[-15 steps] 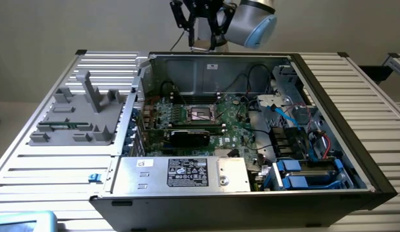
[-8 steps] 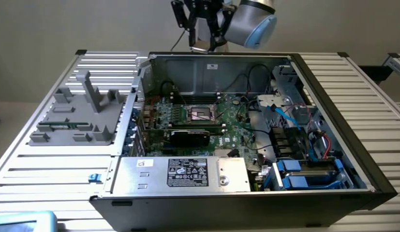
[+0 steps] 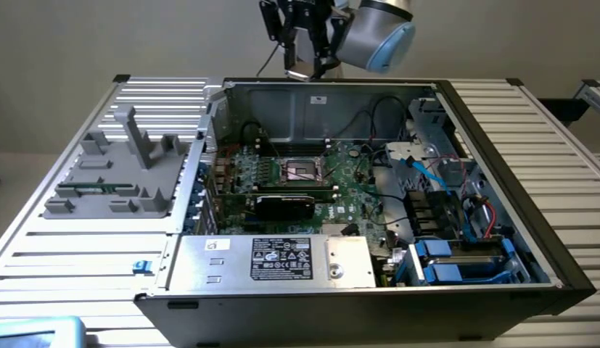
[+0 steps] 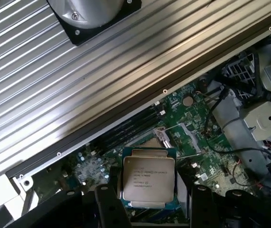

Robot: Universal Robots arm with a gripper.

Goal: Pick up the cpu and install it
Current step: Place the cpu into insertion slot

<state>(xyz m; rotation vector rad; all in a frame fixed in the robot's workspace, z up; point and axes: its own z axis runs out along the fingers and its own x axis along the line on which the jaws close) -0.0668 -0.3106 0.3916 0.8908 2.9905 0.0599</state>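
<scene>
1. Two dark fingers (image 4: 109, 209) of the single gripper (image 4: 153, 192) stand closest to the wrist lens. They are clamped one on each side of the one cpu (image 4: 148, 176), whose silver lid and printed lettering face the camera.
2. The cpu hangs in that grasp in the air. In the exterior view it is at twelve o'clock of the one open computer case (image 3: 310, 101), above the rear wall.
3. One arm (image 3: 377, 29), grey with a pale blue cap, carries the gripper at twelve o'clock in the exterior view.
4. One socket (image 3: 305, 170) sits near the middle of the green motherboard (image 3: 353, 188), at six o'clock from the gripper and well apart from the cpu.
5. One black card (image 3: 285, 205) lies just beside the socket at its six o'clock. One silver power supply (image 3: 270, 259) with a black label lies beyond it, along the case's near edge.
6. Two blue drive caddies (image 3: 433, 250) occupy the case's four o'clock corner.
7. One grey fixture tray (image 3: 116, 181) rests at nine o'clock of the case, on the exterior view's left, on the slatted metal table (image 3: 532, 145). One small blue clip (image 3: 140, 267) sits at seven o'clock.
</scene>
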